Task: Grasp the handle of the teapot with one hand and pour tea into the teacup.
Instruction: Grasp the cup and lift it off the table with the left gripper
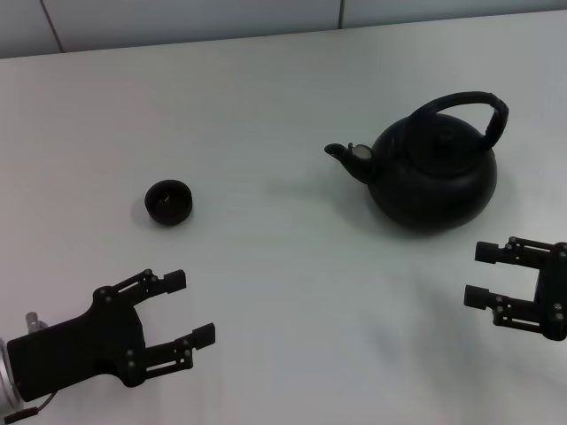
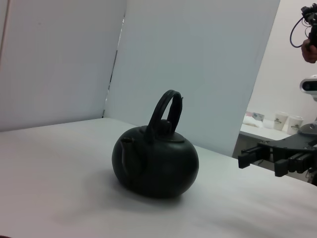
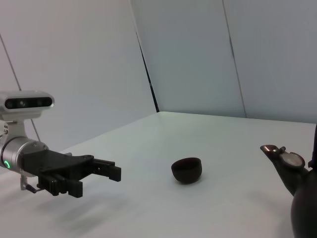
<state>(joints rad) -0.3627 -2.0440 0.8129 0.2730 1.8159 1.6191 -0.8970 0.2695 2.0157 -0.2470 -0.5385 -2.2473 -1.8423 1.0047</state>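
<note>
The matte-black teapot (image 1: 434, 181) stands upright on the white table at the right, its spout (image 1: 340, 152) pointing left. The ribbed arched handle (image 1: 465, 102) rises over its lid. The small black teacup (image 1: 168, 202) stands at the left, well apart from the pot. My left gripper (image 1: 190, 308) is open and empty, low at the front left, nearer me than the cup. My right gripper (image 1: 478, 274) is open and empty at the front right, just in front of the teapot. The left wrist view shows the teapot (image 2: 156, 166) and its handle (image 2: 166, 106). The right wrist view shows the teacup (image 3: 186, 170) and the spout (image 3: 282, 159).
The white table (image 1: 292, 283) runs back to a pale panelled wall (image 1: 177, 18). In the left wrist view the right gripper (image 2: 260, 161) shows beside the pot, with paper cups (image 2: 287, 120) on a far bench. The right wrist view shows the left gripper (image 3: 96, 179).
</note>
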